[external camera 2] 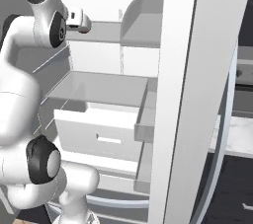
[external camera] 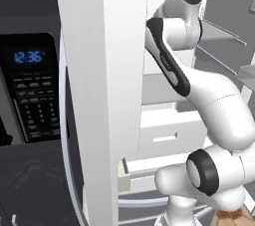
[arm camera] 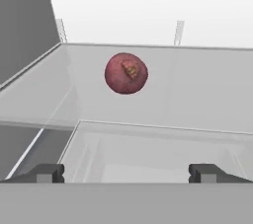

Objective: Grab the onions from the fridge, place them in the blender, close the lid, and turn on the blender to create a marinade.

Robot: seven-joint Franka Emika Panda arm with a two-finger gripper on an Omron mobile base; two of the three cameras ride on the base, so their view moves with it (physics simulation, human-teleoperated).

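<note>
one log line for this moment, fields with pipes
phase: reaching into fridge | target: onion on shelf, untouched | gripper: open, empty, short of onion

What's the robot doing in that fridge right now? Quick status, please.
End effector open, holding nothing. One onion ahead on a fridge shelf, untouched. Straight on, the shelf's front edge looks to be in the way.

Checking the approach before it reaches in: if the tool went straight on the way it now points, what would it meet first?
Probably the front edge of the glass fridge shelf, below the small round maroon-red onion and ahead of the open tool; depth is unclear.
</note>
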